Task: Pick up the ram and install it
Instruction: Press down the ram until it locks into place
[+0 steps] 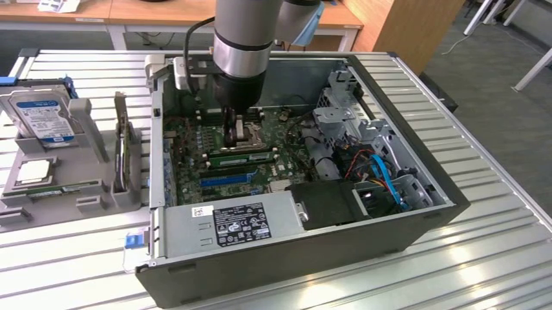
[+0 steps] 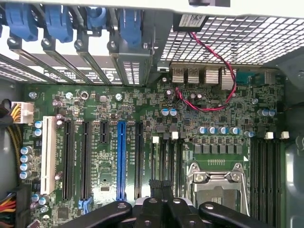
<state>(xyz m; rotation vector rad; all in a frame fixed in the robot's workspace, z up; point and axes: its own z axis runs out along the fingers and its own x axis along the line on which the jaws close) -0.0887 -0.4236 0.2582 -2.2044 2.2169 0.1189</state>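
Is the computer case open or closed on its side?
Open: the computer case has no side panel, and the motherboard shows inside.

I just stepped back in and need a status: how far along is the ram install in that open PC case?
Done: the gripper is down inside the case, shut, over the motherboard beside the CPU socket. In hand: nothing. Left: seating; a green ram stick stands in a slot beside the socket.

Slatted metal table (image 1: 483, 258) — open computer case (image 1: 345, 258), grey holder tray (image 1: 86, 200)
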